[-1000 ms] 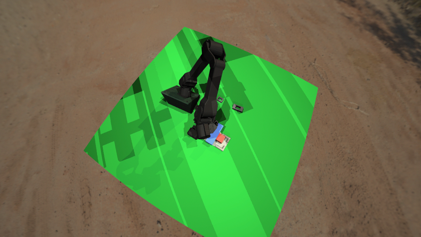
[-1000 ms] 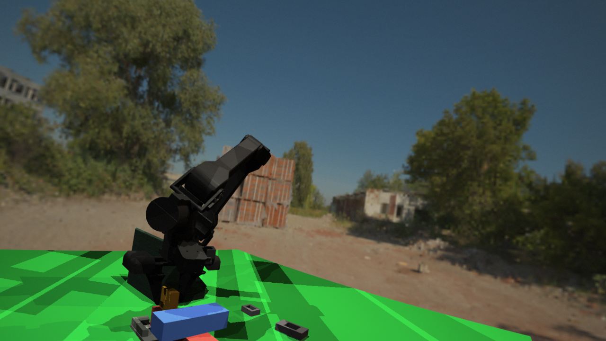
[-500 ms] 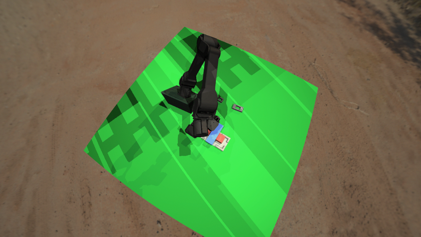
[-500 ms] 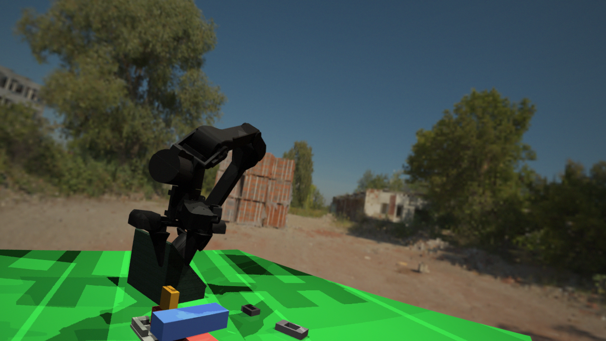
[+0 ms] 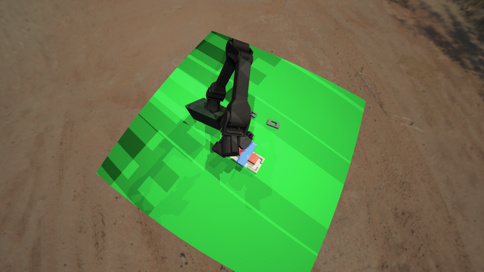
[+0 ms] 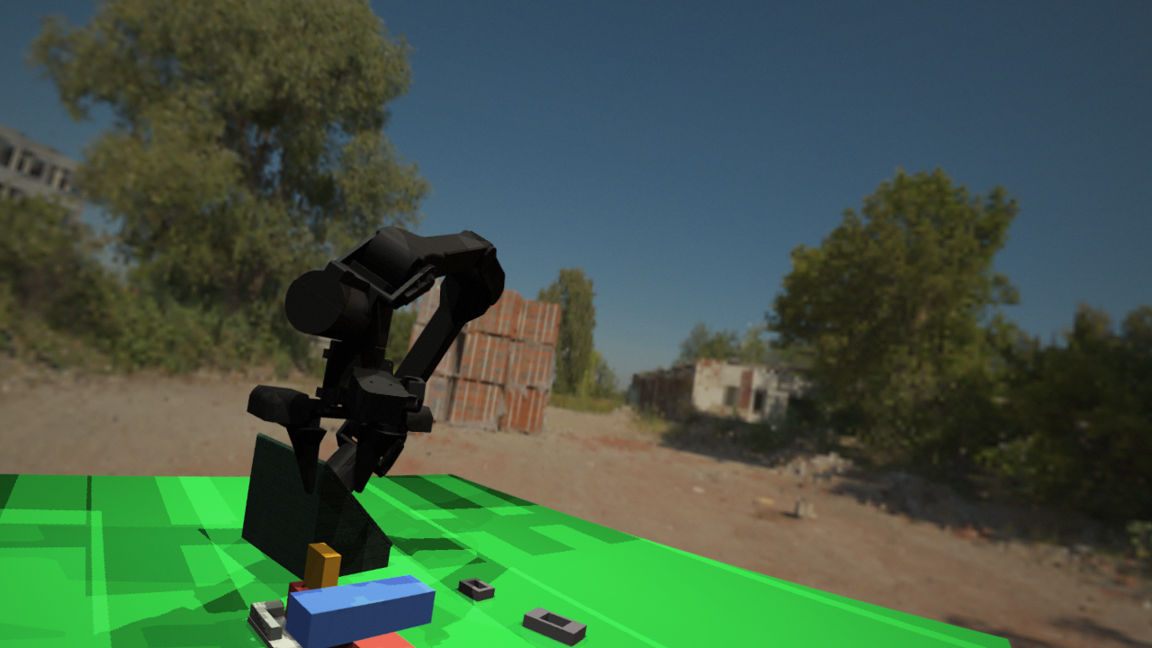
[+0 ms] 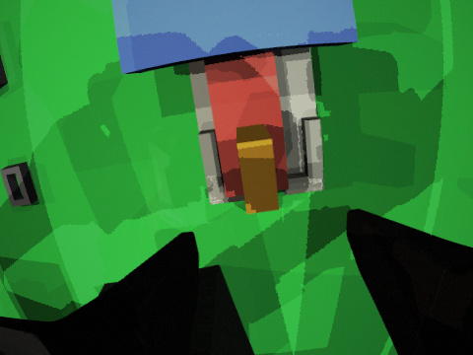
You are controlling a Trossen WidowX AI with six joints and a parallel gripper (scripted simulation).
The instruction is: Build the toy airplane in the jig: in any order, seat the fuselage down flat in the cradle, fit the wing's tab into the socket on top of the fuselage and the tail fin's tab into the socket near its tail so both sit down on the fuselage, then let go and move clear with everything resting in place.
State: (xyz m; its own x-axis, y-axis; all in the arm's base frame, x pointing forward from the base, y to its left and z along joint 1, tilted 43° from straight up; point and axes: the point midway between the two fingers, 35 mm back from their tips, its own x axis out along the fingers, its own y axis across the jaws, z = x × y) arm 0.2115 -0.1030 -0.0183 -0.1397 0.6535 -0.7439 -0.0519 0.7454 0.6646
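Observation:
The red fuselage [image 5: 253, 158] [image 6: 384, 641] [image 7: 246, 99] lies in the pale cradle [image 5: 256, 170] [image 7: 313, 148] and looks flat. The blue wing [image 5: 247, 155] [image 6: 362, 610] [image 7: 236, 25] lies across its top and looks level; its tab is hidden. The orange tail fin [image 6: 322, 568] [image 7: 258, 179] stands upright on the fuselage near the tail end, its tab hidden. My gripper [image 6: 334, 489] [image 7: 272, 235] is open and empty, raised above the fin, with a visible gap between fingertips and fin.
Two dark grey hollow holders lie beside the cradle: a larger one [image 5: 273, 123] [image 6: 553, 625] and a smaller one [image 5: 253, 114] [image 6: 476, 589] [image 7: 19, 183]. The arm's dark wedge-shaped base [image 5: 204, 113] [image 6: 282, 508] stands behind the cradle.

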